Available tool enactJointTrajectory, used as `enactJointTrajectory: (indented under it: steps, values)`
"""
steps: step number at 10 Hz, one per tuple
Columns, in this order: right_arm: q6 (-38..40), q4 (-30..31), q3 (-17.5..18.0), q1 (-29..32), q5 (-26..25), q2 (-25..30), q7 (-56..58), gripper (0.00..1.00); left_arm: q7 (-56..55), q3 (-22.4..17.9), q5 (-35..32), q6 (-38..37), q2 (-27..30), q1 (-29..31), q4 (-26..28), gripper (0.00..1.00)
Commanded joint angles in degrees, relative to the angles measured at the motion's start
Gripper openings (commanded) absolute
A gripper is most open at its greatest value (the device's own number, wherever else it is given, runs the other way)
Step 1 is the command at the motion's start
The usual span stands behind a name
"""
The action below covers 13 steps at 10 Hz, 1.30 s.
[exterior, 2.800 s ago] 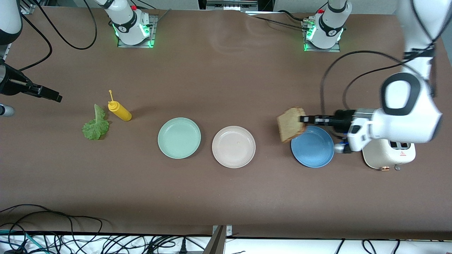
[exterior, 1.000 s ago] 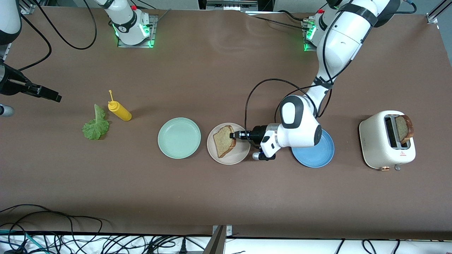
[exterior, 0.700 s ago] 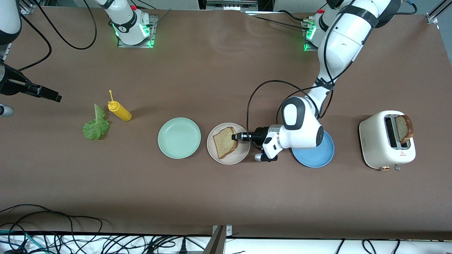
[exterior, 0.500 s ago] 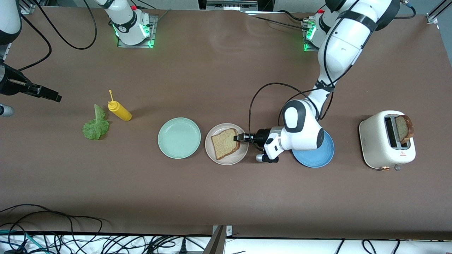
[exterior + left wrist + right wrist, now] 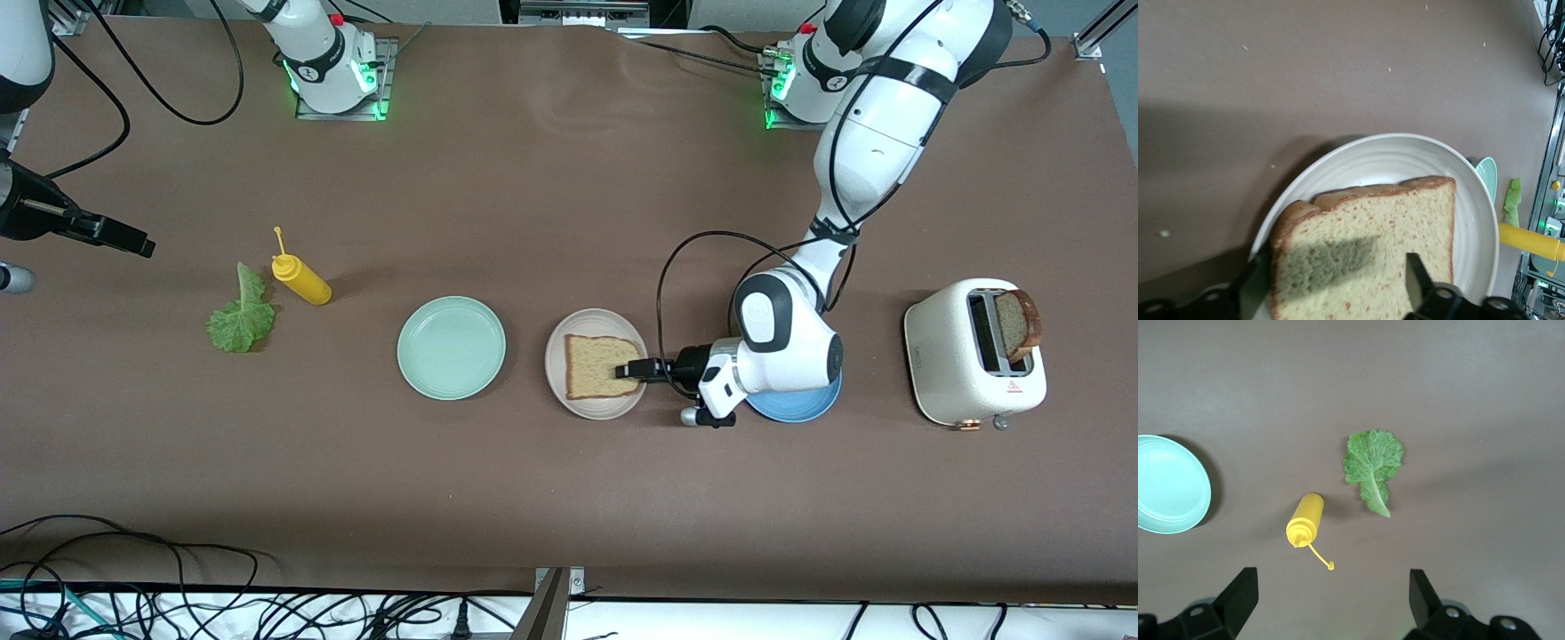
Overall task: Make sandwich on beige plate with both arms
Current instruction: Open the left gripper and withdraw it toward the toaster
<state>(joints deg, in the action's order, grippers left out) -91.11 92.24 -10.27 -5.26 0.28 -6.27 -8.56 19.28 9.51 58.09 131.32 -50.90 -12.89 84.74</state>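
The beige plate (image 5: pixel 596 364) sits mid-surface between the mint green plate (image 5: pixel 452 348) and the blue plate (image 5: pixel 794 404), with one bread slice (image 5: pixel 600 366) lying flat on it. The left hand (image 5: pixel 635 370) hangs low over the slice's edge, fingers (image 5: pixel 1417 283) spread wide, holding nothing. The right hand (image 5: pixel 1331 600) waits wide open above the lettuce leaf (image 5: pixel 1372 465) and yellow bottle (image 5: pixel 1304 519).

Square slice of light brown toasted bread (image 5: pixel 1368 257) with a darker crust, lying flat on the round pale beige plate (image 5: pixel 1371 160) with a shallow ribbed rim. Plate resting on the plain brown desk (image 5: pixel 1305 67). Black left gripper (image 5: pixel 1331 293) low over the slice, jaws spread wide to either side, gripping nothing. Past the plate's rim: edge of a mint green plate (image 5: pixel 1487 183), scrap of green lettuce (image 5: pixel 1511 203), yellow squeeze bottle (image 5: pixel 1531 241).
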Motion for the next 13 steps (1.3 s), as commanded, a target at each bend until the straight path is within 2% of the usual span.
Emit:
enactJointTrajectory:
  steps: [1, 2, 5, 6, 7, 8, 9, 10, 13]
  values:
    - [0.4, 0.31, 0.16, 0.34, 0.78, 0.64, -0.41, 1.0, 1.47, -1.5, 0.89, 1.04, 1.06, 0.06, 0.86, 1.0]
    - [0.4, 0.31, 0.16, 0.34, 0.78, 0.64, -0.41, 1.0, 0.16, -1.95, -2.59, 0.87, 2.11, 0.06, 0.78, 1.0]
    - [0.4, 0.31, 0.16, 0.34, 0.78, 0.64, -0.41, 1.0, -13.61, -1.95, -12.53, -1.4, 7.1, -0.03, 0.33, 1.0]
    - [0.4, 0.31, 0.16, 0.34, 0.78, 0.73, -0.41, 1.0, -13.91, -1.95, -15.95, -1.94, 9.21, 0.15, 0.77, 1.0]
    - [0.4, 0.23, 0.16, 0.34, 0.78, 0.64, -0.41, 1.0, -13.91, -2.56, -23.56, -2.99, 12.28, 0.41, 1.12, 1.0]
    - [0.4, 0.31, 0.16, 0.34, 0.78, 0.64, -0.41, 1.0, -13.91, -3.0, -33.99, -5.52, 16.84, 1.89, 1.65, 1.0]
    - [0.4, 0.23, 0.16, 0.34, 0.78, 0.73, -0.41, 1.0, -13.91, -3.18, -40.88, -7.03, 22.8, 4.6, 3.31, 1.0]
    - [0.4, 0.22, 0.16, 0.34, 0.78, 0.64, -0.5, 1.0, -14.0, -3.18, -44.17, -8.7, 28.17, 6.11, 5.85, 1.0]
    - [0.4, 0.4, 0.16, 0.95, 0.6, 0.55, -0.5, 1.0, -14.0, -4.05, -54.54, -24.92, 38.91, 7.62, 6.66, 1.0]
